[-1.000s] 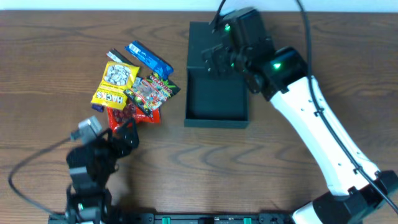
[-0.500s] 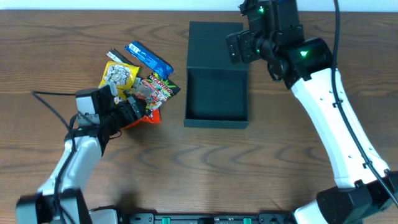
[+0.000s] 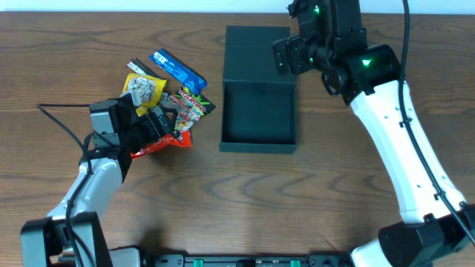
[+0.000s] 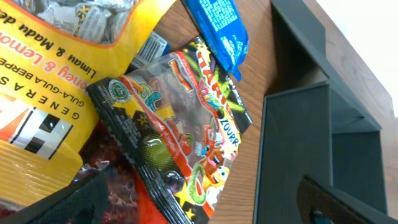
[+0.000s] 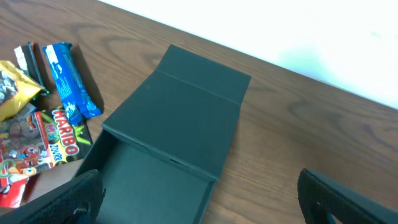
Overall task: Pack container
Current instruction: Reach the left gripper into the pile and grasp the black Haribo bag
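**Left pincer spread over the sweets, box waiting open**

My left pincer hangs low over the heap of packets toward the far-left part of the bench, jaws spread wide and holding nothing. In the left wrist view the gummy packet lies right between them. My right pincer is also gaping and empty, poised above the container, which sits near the middle of the far edge. It is open, with its lid flap laid flat toward that edge, and nothing inside as far as I can see.

My worry is the overlap. The gummy packet rests on the red packet and against the yellow packet, with the blue bar just beside. If I close now I may pinch two wrappers together, or only skid across glossy film and shove the heap about. A grip on one corner could let the packet droop and snag the container's near wall. My right arm over the lid could also crowd my path in.
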`<state>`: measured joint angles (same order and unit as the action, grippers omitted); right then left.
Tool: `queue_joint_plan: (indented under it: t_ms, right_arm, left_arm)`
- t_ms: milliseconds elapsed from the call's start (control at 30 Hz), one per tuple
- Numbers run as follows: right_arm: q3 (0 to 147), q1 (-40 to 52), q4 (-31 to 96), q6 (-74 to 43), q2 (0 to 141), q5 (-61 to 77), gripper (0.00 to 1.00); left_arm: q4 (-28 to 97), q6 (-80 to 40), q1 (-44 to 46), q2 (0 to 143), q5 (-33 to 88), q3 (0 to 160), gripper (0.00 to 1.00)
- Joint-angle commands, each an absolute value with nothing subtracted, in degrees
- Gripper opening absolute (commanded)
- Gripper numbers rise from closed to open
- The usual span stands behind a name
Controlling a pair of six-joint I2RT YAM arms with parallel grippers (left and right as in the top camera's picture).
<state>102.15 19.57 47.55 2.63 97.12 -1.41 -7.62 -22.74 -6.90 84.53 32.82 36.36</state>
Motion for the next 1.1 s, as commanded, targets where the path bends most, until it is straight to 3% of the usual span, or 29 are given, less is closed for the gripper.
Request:
queue_joint_plan:
  t_ms: [0, 700, 867, 967, 1067]
  right_arm:
    - [101.8, 19.2, 47.5, 3.5, 97.5, -1.0, 0.99]
    - [101.8, 19.1, 46.5, 3.5, 97.5, -1.0, 0.99]
    - [101.8, 19.1, 45.4, 3.5, 97.5, -1.0, 0.99]
    - [101.8, 19.1, 45.0, 3.5, 97.5, -1.0, 0.99]
    - [101.8, 19.1, 44.9, 3.5, 97.5, -1.0, 0.99]
  left_arm:
    - [-10.0, -24.7, -6.7, 87.7, 32.6, 37.4, 0.98]
    - [-10.8, -24.9, -6.3, 102.5, 36.1, 47.7, 0.95]
    - [-10.8, -24.9, -4.5, 105.0, 37.5, 49.7, 1.0]
    - [-10.8, -24.9, -3.5, 106.1, 37.5, 50.6, 0.73]
    - [-10.8, -26.0, -3.3, 106.7, 37.5, 51.0, 0.38]
